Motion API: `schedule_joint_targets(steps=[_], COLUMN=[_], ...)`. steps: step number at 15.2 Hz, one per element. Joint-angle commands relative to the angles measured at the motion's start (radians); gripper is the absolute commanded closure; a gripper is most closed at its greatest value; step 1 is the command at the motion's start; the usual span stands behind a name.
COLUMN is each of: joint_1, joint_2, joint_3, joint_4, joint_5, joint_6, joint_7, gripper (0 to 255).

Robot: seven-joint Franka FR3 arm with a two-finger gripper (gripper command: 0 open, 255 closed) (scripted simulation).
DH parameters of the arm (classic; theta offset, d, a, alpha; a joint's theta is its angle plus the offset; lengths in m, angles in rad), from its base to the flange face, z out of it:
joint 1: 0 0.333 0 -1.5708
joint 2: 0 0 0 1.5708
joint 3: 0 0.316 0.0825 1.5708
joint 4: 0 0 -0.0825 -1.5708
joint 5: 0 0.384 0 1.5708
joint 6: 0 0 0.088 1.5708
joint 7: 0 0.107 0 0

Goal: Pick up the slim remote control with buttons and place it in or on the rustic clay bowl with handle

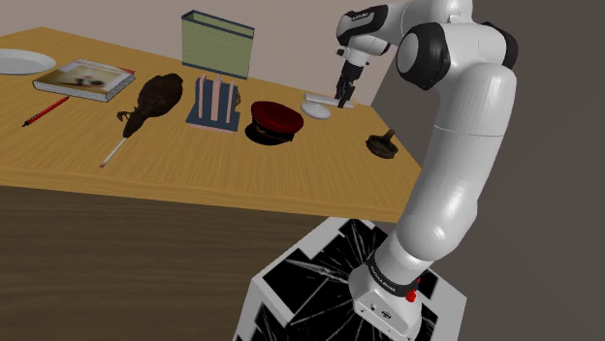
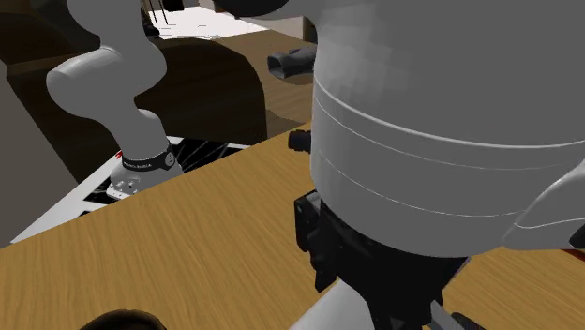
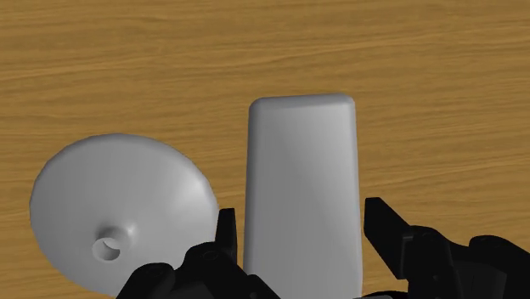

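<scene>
Jaws stand open, one black finger on each side of the slim remote control [image 3: 301, 178]. They straddle it without clearly clasping it. The gripper [image 3: 299, 214] looks down on the remote, which lies flat on the wooden table [image 3: 255, 51] and is drawn as a plain grey-white slab with rounded corners and no buttons to be seen.

The remote's long axis runs straight away from the hand and crosses the line along which the fingers close. The fingers therefore span its narrow width, which is the way it should be taken. A thin strip of wood seems to show between the slab and one finger. The other finger sits so close to the slab's edge that I cannot tell whether it touches.

Just beside the remote, outside one finger, sits a pale lid-like object. It is a pale rounded form with a small ring-shaped nub low on its wall; the bowl is the dark brown one with a stick-like handle, near the table's right edge. The pale object and remote are near each other but apart.

From the shoulder view the gripper [image 1: 343, 97] points down near the far end of the table [image 1: 242, 165], on that view's right, past a dark peaked cap [image 1: 274, 122].

My judgement is that the step in hand is the grasp: close across the width, lift clear, then carry across to the bowl. The risk is clipping the pale object with the outer finger.
</scene>
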Motion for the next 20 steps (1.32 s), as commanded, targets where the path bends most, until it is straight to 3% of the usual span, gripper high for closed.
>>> schedule_joint_targets(steps=[1, 8, 20], joint_1=[0.000, -0.005, -0.076], joint_2=[-0.005, -0.013, -0.229], joint_3=[-0.002, -0.006, -0.108], joint_4=[0.019, 0.095, -0.160], joint_5=[-0.004, -0.012, -0.128], joint_6=[-0.024, -0.105, -0.038], joint_7=[0.005, 0.013, -0.165], gripper=[255, 255, 255])
